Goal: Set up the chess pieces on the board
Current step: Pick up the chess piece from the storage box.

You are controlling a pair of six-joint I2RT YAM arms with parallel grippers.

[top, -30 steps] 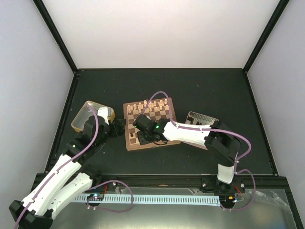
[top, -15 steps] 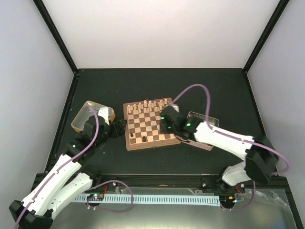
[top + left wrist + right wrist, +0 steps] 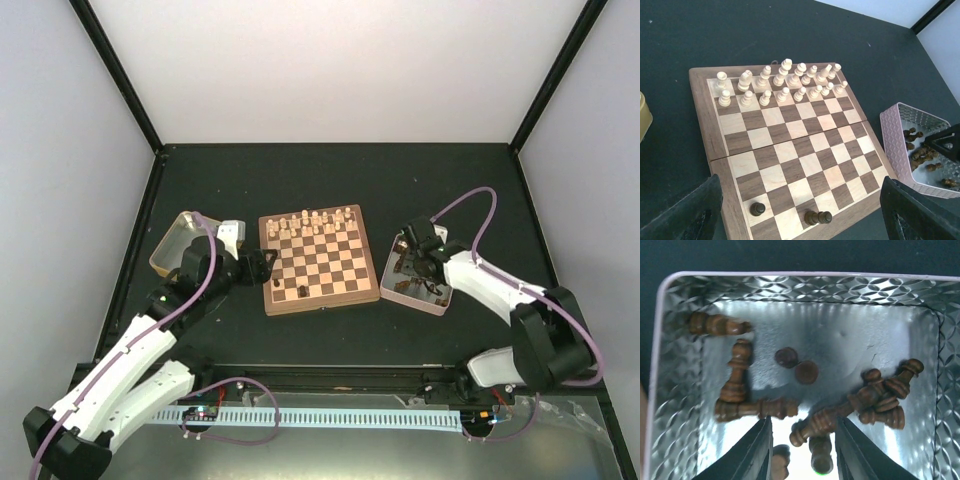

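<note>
Cream chessmen (image 3: 785,82) lined on board (image 3: 705,125), two dark pieces (image 3: 757,208) at near edge, left gripper (image 3: 801,222) wide open, empty, right gripper (image 3: 802,450) half open over pink tray (image 3: 660,340), holding nothing.

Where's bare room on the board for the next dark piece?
Free: the four middle rows of the board, between the cream pieces on the far side and the two dark pieces by the near edge; the near rows are otherwise bare. Crowded: the far two rows and the pink-rimmed tray.
</note>
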